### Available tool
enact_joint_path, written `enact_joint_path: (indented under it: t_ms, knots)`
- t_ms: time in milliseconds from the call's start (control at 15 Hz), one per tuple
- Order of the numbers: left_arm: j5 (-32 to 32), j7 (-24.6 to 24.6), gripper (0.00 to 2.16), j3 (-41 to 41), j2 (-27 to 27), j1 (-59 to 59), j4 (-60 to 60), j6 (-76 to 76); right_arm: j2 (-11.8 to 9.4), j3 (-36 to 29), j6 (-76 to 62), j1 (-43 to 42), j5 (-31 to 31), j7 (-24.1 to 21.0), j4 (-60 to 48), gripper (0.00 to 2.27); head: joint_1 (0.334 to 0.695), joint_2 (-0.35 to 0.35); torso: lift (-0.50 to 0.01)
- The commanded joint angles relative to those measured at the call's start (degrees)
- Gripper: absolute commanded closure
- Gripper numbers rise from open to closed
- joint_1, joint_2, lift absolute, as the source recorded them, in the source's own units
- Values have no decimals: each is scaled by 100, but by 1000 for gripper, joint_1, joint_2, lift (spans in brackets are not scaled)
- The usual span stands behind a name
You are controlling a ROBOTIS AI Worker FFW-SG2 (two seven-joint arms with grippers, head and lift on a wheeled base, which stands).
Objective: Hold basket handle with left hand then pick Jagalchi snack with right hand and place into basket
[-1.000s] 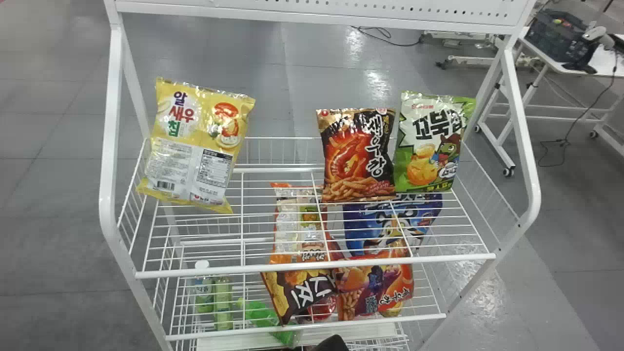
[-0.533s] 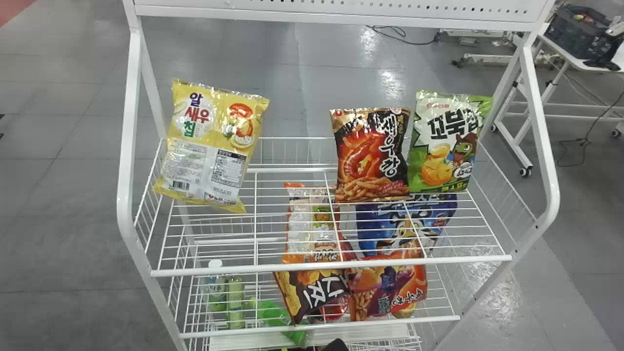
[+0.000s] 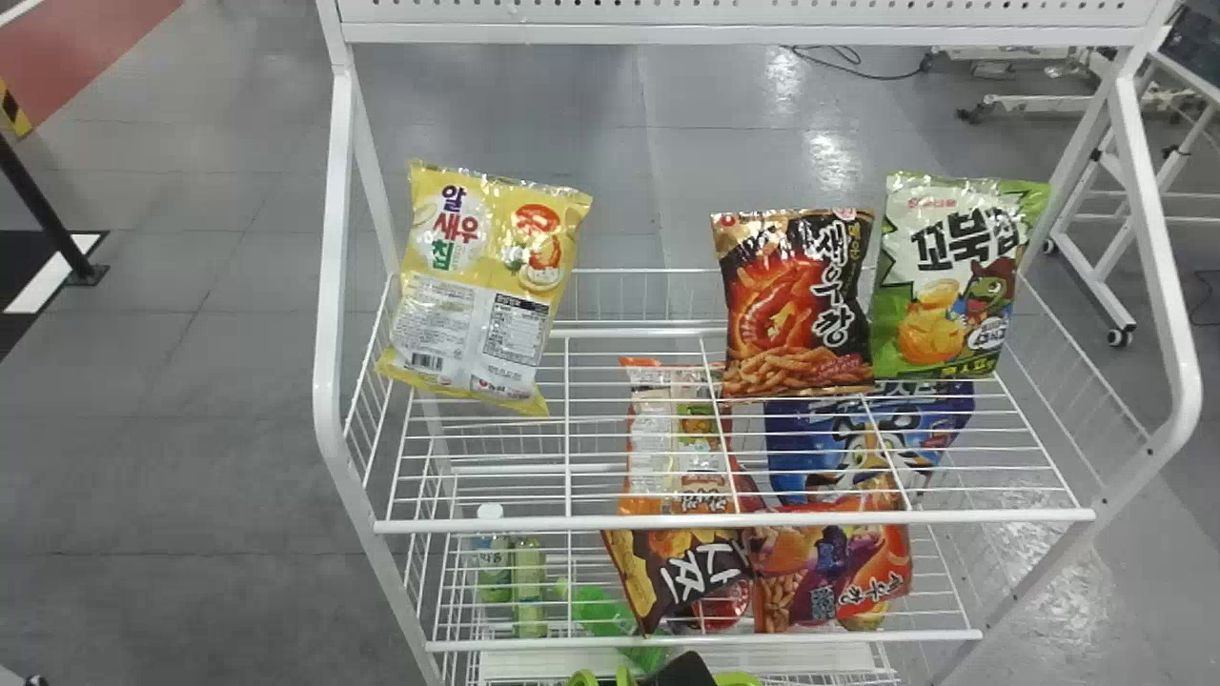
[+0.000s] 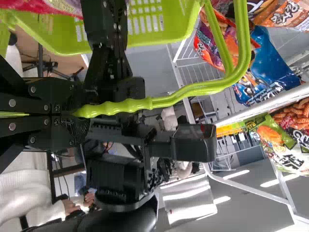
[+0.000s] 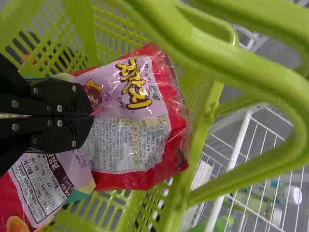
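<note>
Inside the basket's rim, right hand grips Jagalchi snack; left hand clenches the handle.

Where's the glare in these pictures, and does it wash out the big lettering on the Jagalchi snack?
Head view: bright patches on the floor, small highlights along the top of the yellow bag; left wrist view: a sheen on the green handle; right wrist view: glints on the crinkled edge of the Jagalchi snack, its big lettering unobscured.
</note>
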Motion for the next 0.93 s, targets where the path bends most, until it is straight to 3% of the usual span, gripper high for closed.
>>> enact_joint_path:
  t_ms: [0, 133, 200, 333, 400, 667, 867]
  knots:
    - [-5, 1, 1521, 0, 0, -22, 13, 2, 110, 96, -244, -207, 42, 60, 464, 1663, 695, 19, -10]
    - [-5, 1, 1521, 0, 0, -31, 13, 2, 171, 210, -297, -295, 297, 104, 746, 1534, 695, 47, -10]
    - [-5, 1, 1521, 0, 9, -40, 13, 2, 171, 210, -385, -295, 341, 104, 772, 1244, 695, 46, -10]
    - [-5, 1, 1521, 0, 9, -40, 21, 2, 118, 149, -367, -216, 341, 86, 658, 205, 695, 39, -10]
    - [-5, 1, 1521, 8, 9, -40, 21, 19, 83, 25, -297, -93, 341, 77, 438, -2, 695, 31, -10]
    - [3, -16, 1521, 26, 18, -40, 21, 54, -198, -757, 108, 680, 464, 7, -1144, 46, 695, -15, -10]
    - [3, 1, 1521, 8, 18, -40, 13, 54, -330, -1398, 512, 1260, 596, 7, -2322, 56, 695, -131, -10]
